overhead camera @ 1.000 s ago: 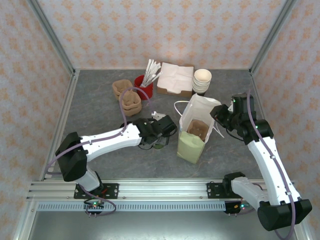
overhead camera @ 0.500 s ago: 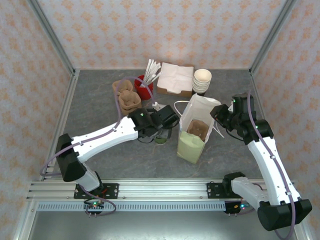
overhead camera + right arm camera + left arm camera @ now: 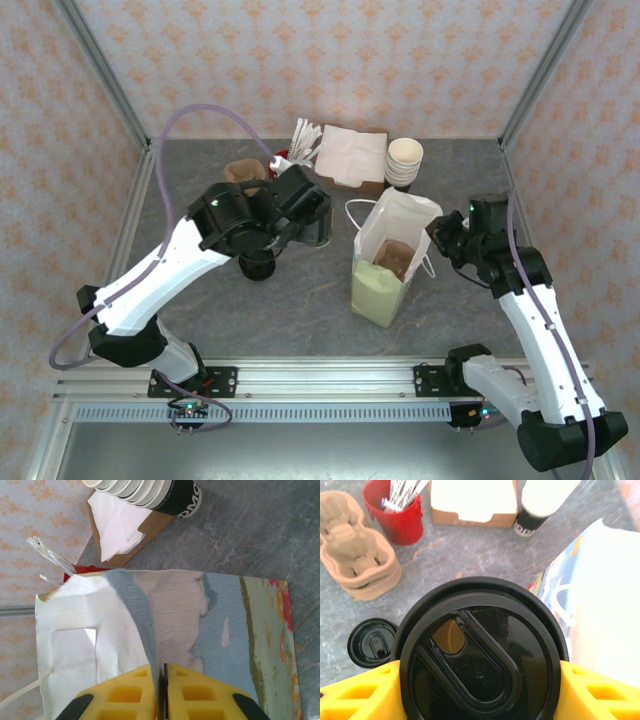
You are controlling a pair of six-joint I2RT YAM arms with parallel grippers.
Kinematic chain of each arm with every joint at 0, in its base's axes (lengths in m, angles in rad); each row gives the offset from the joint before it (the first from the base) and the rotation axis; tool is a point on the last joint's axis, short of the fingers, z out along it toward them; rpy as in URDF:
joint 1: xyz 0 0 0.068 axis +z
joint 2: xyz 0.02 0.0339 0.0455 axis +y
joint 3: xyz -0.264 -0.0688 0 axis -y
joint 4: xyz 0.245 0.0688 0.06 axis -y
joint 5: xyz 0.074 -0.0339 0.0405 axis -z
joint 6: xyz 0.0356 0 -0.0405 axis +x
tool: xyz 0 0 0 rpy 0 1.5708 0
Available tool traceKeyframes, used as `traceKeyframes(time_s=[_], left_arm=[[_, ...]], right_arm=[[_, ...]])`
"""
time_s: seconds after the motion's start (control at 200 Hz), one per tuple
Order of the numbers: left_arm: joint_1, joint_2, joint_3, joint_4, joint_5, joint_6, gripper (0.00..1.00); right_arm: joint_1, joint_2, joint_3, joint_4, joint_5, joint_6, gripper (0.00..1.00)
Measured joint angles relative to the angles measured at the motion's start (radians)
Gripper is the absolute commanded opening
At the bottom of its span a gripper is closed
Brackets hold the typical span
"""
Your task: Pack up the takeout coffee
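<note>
The takeout coffee (image 3: 480, 660), a dark cup under a round black lid, sits between the yellow fingers (image 3: 355, 692) of my left gripper (image 3: 480, 680), which is shut on it. From above, the left gripper (image 3: 305, 222) holds the cup (image 3: 316, 230) in the air, left of the open paper bag (image 3: 385, 270). My right gripper (image 3: 161, 690) is shut on the bag's (image 3: 210, 625) upper edge, its pads pinched on the paper. In the top view that gripper (image 3: 440, 235) is at the bag's right rim. A brown carrier (image 3: 396, 258) lies inside the bag.
A stack of black lids (image 3: 258, 265) lies on the table below the left arm. At the back stand brown cup carriers (image 3: 357, 565), a red cup of stirrers (image 3: 395, 510), a napkin box (image 3: 350, 158) and a stack of lidless cups (image 3: 404, 162).
My left arm has risen from low over the table, carrying the coffee up and back. The right gripper's jaws have closed on the bag's edge.
</note>
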Motion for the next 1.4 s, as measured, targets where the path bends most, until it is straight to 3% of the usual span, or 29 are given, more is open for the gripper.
traceKeyframes(time_s=[0.435,0.691,0.856,1.041,1.226,1.326,1.401], left_arm=[[-0.033,0.047,0.385,-0.062,0.036,0.059,0.62],[-0.053,0.113,0.421,-0.039,0.111,0.062,0.62],[-0.060,0.129,0.328,0.002,0.134,0.062,0.62],[-0.059,0.130,0.163,0.034,0.112,0.062,0.62],[-0.058,0.134,0.100,0.068,0.079,0.073,0.63],[-0.058,0.142,0.099,0.094,0.071,0.091,0.63],[-0.053,0.146,0.084,0.116,0.072,0.107,0.63]], right_arm=[[0.191,0.041,-0.019,0.080,0.124,0.186,0.03],[0.306,0.108,0.006,0.134,0.203,0.227,0.03],[0.349,0.134,0.010,0.160,0.227,0.250,0.04],[0.355,0.131,0.010,0.172,0.235,0.274,0.18],[0.352,0.090,0.008,0.192,0.265,0.248,0.44],[0.312,0.068,0.012,0.190,0.253,0.187,0.48],[0.227,0.069,0.029,0.184,0.201,0.122,0.48]])
